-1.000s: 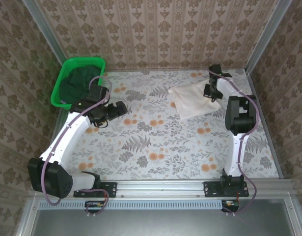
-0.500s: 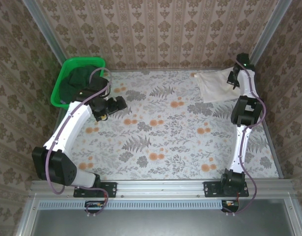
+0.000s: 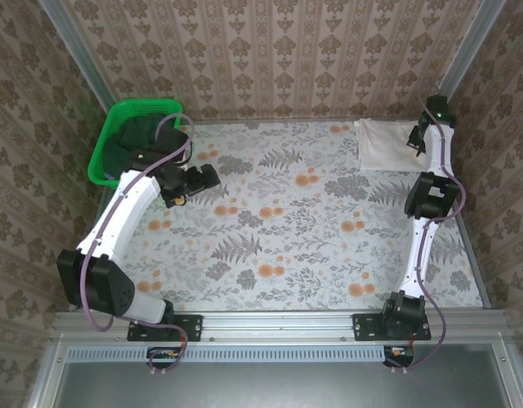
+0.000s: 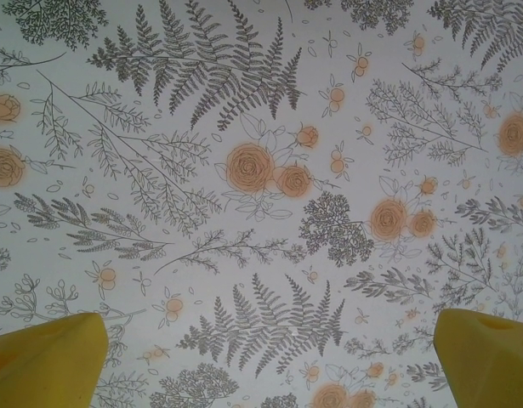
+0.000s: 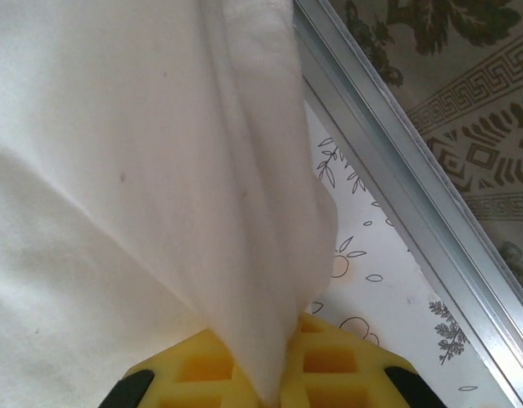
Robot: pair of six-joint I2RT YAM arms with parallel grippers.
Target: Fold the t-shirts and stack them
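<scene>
Far right on desk (image 3: 270, 221), gripping cream t-shirt (image 3: 380, 144) with right fingers (image 5: 193, 374). Released with left fingers (image 4: 48, 361), nearer the dark green t-shirt (image 3: 129, 140).

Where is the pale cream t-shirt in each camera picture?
Top external: the cream t-shirt sits at the far right corner of the flowered tablecloth, by the right gripper.
Right wrist: it drapes across left and centre, pinched in that gripper.
Left wrist: tablecloth under the open left gripper.
Shared landmark: the flowered tablecloth, in all three.
</scene>
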